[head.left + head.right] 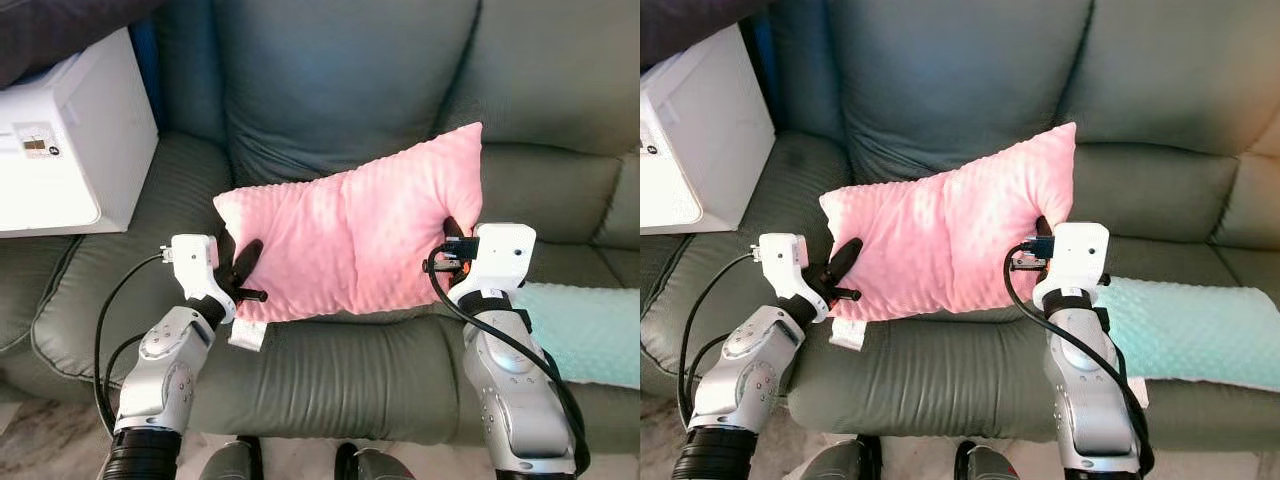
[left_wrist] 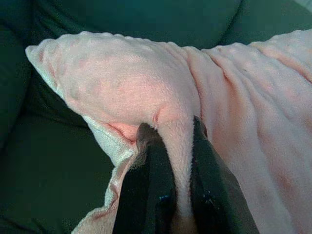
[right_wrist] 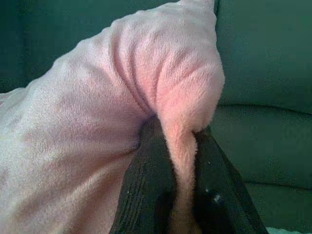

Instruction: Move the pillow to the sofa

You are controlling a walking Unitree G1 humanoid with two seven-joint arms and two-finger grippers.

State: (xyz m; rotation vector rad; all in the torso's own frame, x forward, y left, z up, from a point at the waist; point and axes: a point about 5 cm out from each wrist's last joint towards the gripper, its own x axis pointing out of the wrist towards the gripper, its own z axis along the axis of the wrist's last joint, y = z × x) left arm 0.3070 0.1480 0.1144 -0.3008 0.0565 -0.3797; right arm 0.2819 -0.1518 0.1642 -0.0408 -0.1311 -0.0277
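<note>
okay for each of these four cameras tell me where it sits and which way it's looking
Left eye: on the head, looking down at the pink pillow over the sofa; both arms show.
Right eye: same scene, shifted sideways.
Left wrist: along the left claw, pinching a pillow fold.
Right wrist: along the right claw, pinching a fold.
All four share the pillow and sofa.

A dark grey-green leather couch (image 1: pixel 350 370) is spanning the view, its seat and back cushions catching soft daylight. A white box-shaped appliance (image 1: pixel 70 140) is sitting on its left seat, a mint textured blanket (image 1: pixel 585 330) is lying at right, and pale marbled floor (image 1: pixel 50 455) is showing below
</note>
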